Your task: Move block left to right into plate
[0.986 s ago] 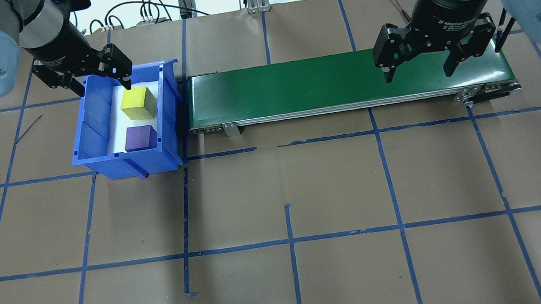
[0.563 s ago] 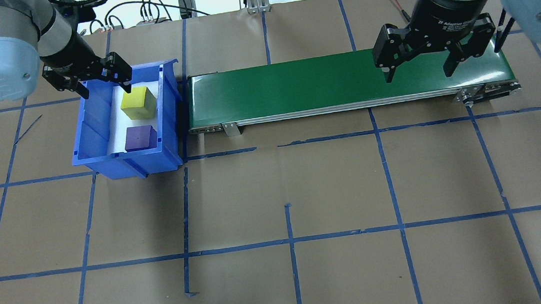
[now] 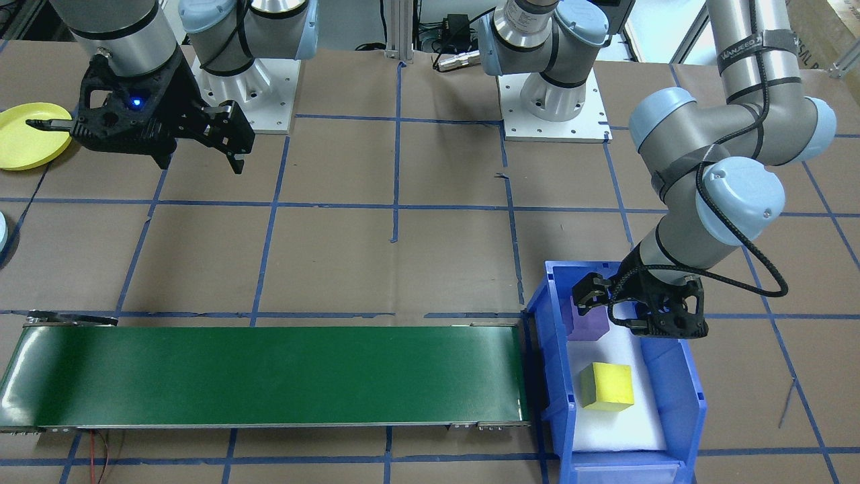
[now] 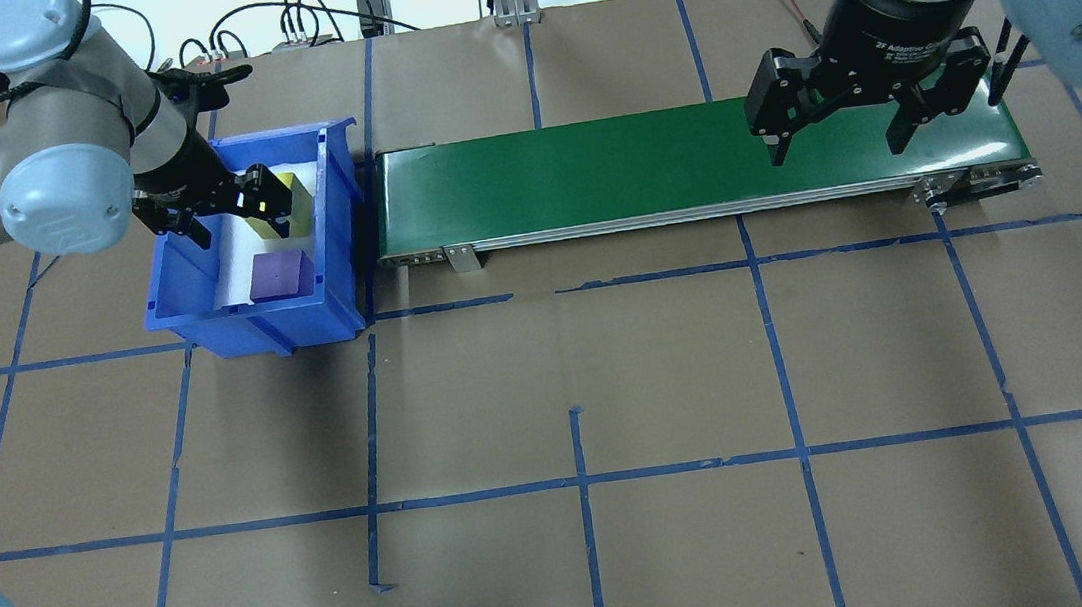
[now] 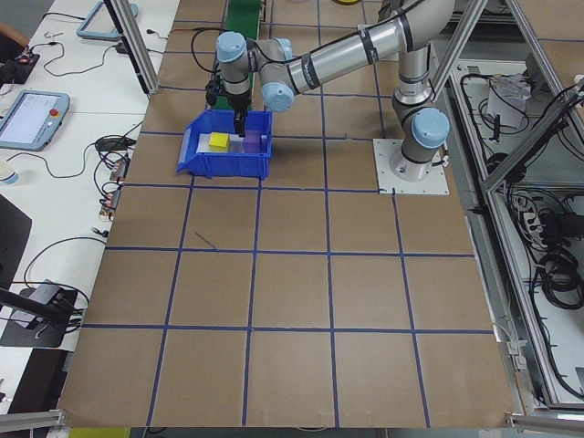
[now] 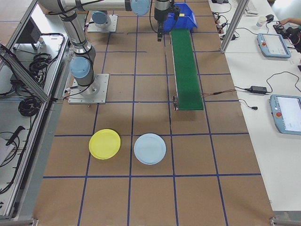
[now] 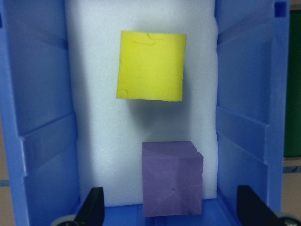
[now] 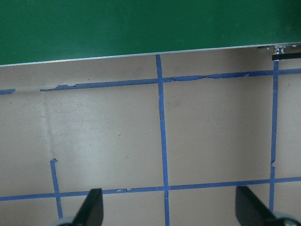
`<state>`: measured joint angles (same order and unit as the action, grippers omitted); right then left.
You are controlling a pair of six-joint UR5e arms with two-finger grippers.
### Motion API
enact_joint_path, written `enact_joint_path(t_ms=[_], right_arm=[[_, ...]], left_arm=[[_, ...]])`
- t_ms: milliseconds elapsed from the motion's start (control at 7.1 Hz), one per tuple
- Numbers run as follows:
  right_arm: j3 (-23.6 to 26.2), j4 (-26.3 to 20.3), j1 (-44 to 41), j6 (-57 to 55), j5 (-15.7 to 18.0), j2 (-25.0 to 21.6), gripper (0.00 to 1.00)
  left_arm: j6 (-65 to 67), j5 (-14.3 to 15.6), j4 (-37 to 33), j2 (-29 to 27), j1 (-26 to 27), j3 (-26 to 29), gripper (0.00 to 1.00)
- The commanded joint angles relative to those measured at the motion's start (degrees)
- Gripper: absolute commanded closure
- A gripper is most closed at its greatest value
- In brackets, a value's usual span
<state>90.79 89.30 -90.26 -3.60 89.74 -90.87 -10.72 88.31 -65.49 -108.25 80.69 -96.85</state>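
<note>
Left pincer (image 4: 233, 213) hangs spread wide inside the blue bin (image 4: 190, 315), right above the purple block (image 7: 172, 178), with the yellow block (image 7: 150, 65) further in. Right pincer (image 4: 832, 127) is wide open, empty, near the belt (image 4: 588, 173). Plate (image 6: 105, 143) sits well apart on the counter (image 4: 570, 391).

The left end effector (image 4: 235, 210) partly hides the yellow block (image 4: 294, 197) overhead.

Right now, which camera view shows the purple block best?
The left wrist view: the purple block fills the lower frame, unobstructed, between the open left hand's fingers. The front view has it partly hidden behind that hand, the overhead view shows it small but clear, and the left side view shows it tiny.
</note>
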Motion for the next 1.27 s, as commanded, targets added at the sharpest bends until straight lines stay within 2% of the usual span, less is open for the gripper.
enact_joint_path(t_ms=[0,282,1127], right_arm=[[0.01,0.0,0.0,-0.01,0.0,0.0,0.0],[0.01,0.0,0.0,-0.01,0.0,0.0,0.0],[0.09,0.09,0.0,0.08,0.09,0.0,0.0]], left_arm=[[0.0,-0.16,0.81,-0.56,0.0,-1.06,0.07],[0.09,-0.42,0.81,-1.35,0.0,-1.15,0.14],[0.26,-0.77,1.16,-2.84,-0.01,-2.73,0.14]])
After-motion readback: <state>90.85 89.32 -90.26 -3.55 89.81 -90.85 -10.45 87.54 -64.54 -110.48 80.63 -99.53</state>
